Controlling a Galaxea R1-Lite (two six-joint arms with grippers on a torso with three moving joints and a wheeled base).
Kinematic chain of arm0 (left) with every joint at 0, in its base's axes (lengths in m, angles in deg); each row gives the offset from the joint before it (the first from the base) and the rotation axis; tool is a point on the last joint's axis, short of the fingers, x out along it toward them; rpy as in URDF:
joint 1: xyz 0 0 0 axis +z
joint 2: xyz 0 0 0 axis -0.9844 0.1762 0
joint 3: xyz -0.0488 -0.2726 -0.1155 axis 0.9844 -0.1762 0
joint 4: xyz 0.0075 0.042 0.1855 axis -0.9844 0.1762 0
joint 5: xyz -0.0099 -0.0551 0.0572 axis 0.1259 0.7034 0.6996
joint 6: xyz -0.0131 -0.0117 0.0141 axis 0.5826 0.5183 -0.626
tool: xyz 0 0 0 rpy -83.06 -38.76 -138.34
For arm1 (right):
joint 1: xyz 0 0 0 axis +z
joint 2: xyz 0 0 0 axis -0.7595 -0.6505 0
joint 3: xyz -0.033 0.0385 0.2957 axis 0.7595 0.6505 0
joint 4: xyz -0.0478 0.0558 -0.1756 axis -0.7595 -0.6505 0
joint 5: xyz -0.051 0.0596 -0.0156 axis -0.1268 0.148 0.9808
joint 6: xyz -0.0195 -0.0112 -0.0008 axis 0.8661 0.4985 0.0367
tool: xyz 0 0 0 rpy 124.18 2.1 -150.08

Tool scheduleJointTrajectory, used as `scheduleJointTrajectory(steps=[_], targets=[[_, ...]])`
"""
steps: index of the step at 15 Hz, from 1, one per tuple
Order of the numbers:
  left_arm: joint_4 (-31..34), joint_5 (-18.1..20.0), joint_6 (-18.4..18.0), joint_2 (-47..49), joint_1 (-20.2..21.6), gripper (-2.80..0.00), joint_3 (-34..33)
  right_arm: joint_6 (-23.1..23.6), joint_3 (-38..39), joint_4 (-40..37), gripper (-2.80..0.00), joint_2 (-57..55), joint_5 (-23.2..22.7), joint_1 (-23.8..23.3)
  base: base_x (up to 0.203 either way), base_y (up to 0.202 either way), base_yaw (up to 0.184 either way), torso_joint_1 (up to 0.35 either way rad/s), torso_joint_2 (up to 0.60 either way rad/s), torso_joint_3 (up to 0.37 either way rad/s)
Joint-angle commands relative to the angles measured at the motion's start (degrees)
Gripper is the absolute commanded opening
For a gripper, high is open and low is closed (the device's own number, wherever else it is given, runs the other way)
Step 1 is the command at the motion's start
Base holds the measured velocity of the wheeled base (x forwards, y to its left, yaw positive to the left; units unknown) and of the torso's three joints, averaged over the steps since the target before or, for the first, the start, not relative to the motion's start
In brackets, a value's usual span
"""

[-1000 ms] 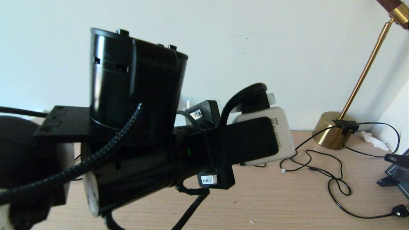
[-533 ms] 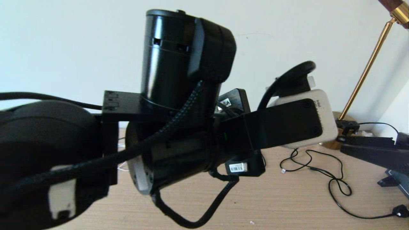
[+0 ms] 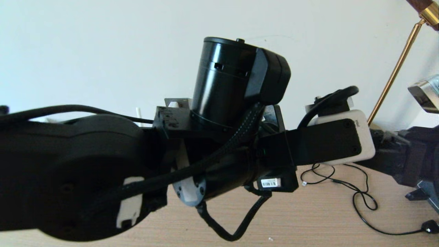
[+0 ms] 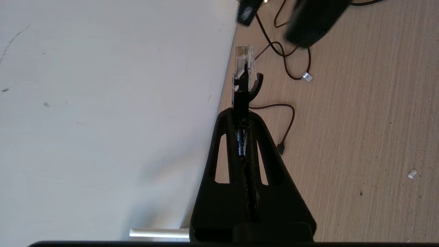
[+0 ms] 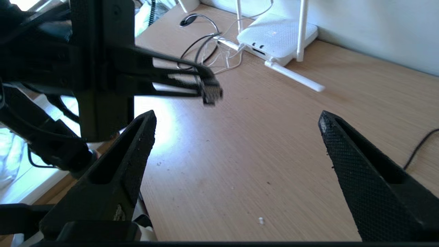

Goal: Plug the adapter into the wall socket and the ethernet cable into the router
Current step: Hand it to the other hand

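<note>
Left wrist view: my left gripper point(image 4: 244, 103) pinches the ethernet cable point(image 4: 243, 68) by its boot; plug may twist askew approaching the router point(image 5: 277, 36); my right gripper point(image 5: 236, 151) gapes empty.

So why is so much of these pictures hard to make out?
Head view: the left arm sits close to the lens, a dark mass hiding the desk. Left wrist view: a blurred dark shape at the top. Right wrist view: window glare washes out the desk behind the cable plug.
</note>
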Motion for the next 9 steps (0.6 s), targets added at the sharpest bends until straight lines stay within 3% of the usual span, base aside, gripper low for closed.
scheduleJointTrajectory(steps=[1,9], targets=[[-0.08,-0.07,-0.31,0.76,-0.26,-2.80,0.35,-0.06,-0.82,0.21,0.00,-1.37,-0.22,0.64,0.000,0.000,0.000,0.000,0.00,0.000],[-0.08,0.54,-1.90,2.84,-0.33,-2.80,3.41,-0.12,-2.01,0.21,0.00,-2.44,-0.22,1.78,0.000,0.000,0.000,0.000,0.00,0.000]])
